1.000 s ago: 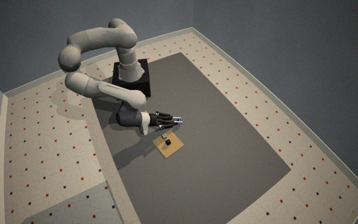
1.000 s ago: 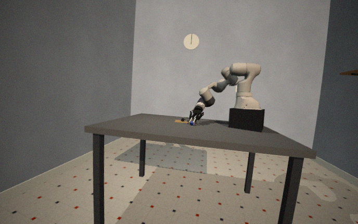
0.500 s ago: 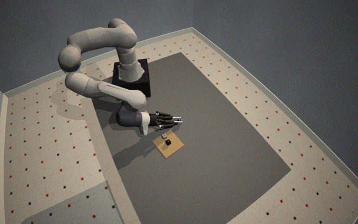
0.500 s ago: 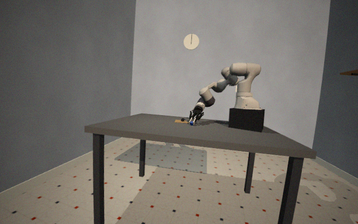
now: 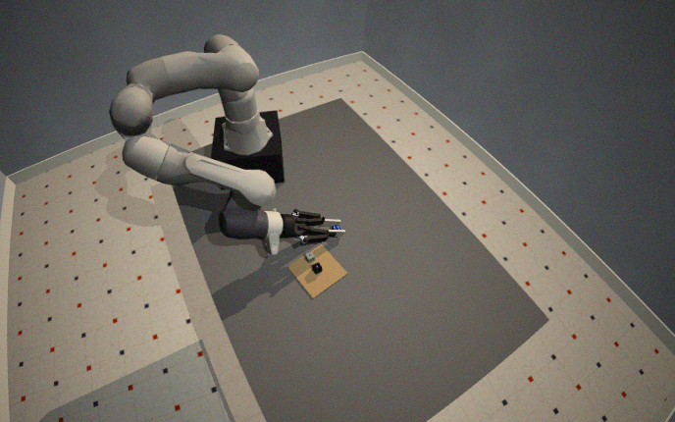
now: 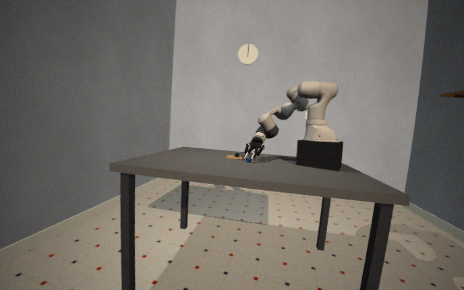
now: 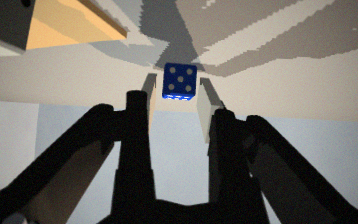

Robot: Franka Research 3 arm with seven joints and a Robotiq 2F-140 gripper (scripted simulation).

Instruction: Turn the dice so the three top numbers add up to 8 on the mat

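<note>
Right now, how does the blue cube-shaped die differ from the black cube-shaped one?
The blue die is off the tan square mat; the black die is on it. The blue die sits between the open gripper's fingers, with gaps either side; the black die is away from them. Both are small cubes.

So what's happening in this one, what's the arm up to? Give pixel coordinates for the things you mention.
The gripper [image 5: 337, 225] [image 6: 249, 158] [image 7: 177, 90] has its fingers open on either side of a blue die [image 5: 336, 227] [image 6: 248, 160] [image 7: 180, 80], with gaps between, so it isn't gripping it. That die is off the tan mat [image 5: 331, 278] [image 6: 230, 157] [image 7: 60, 32]. A black die [image 5: 317, 268] [image 6: 237, 155] and a grey die [image 5: 309, 256] are on the mat. The job isn't finished, since all three belong there.
</note>
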